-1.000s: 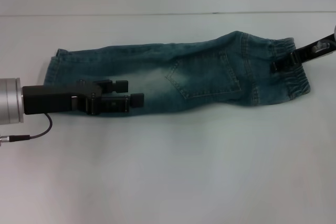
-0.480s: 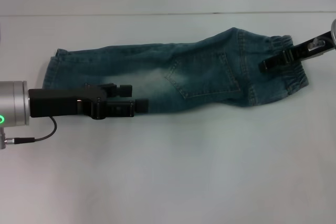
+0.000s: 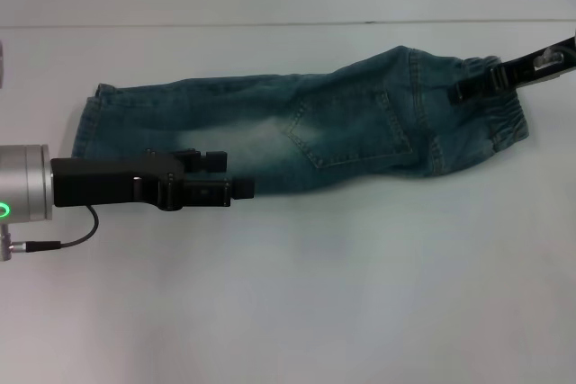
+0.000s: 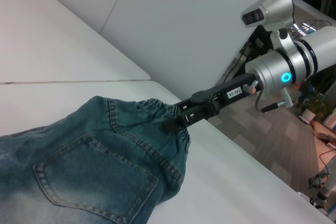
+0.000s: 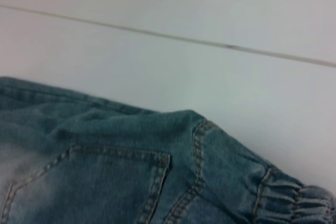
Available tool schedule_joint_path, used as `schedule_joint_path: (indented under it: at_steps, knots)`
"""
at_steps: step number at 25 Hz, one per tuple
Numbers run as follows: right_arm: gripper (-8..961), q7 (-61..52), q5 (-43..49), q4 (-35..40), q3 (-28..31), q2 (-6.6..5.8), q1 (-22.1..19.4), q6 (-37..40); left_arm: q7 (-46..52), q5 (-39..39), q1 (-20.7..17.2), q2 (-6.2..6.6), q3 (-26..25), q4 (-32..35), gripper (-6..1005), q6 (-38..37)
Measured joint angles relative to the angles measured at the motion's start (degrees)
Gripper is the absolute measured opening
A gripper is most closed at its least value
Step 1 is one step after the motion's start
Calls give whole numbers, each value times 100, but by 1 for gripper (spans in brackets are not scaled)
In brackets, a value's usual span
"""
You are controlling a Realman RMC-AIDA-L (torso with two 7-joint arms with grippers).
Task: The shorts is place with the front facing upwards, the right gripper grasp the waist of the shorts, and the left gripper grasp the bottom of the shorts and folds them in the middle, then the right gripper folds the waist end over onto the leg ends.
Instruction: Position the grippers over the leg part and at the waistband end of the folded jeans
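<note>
Shorts point(image 3: 306, 132) flat on white table point(image 3: 360, 294), right claw point(image 3: 463, 92) clamped on waistband point(image 3: 504, 101), left claw point(image 3: 232, 174) apart.

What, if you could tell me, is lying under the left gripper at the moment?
Under the left gripper lies the near edge of the shorts, at the faded patch, with white table beside it. The denim directly beneath its black body is hidden.

A robotics lab or demonstration hall: a broad, plain white bench point(image 3: 360, 294) stands against pale wall panels point(image 4: 173, 19). Past its edge, the left wrist view shows grey floor tiles point(image 4: 273, 135), ceiling spotlights and more equipment in the far corner.
</note>
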State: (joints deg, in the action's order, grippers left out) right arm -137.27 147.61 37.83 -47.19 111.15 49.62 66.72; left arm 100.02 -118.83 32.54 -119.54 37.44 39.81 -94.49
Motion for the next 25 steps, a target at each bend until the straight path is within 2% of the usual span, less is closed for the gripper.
schedule_joint_path:
  at_steps: [5,17,22,25]
  knots:
    - [838,37,-48,18,35,4,23,-32,1,0,-6,-10,0,0,888,29]
    - [837,104,-36,-106,-1,140,8,-110,-1,0,-2,-7,0,-43,887,134]
    - [837,103,-20,-167,-7,131,1,58,-23,1,-1,-7,7,-74,887,187]
    - [837,84,-10,-169,-9,76,-12,224,-24,1,-2,-7,9,-79,887,191]
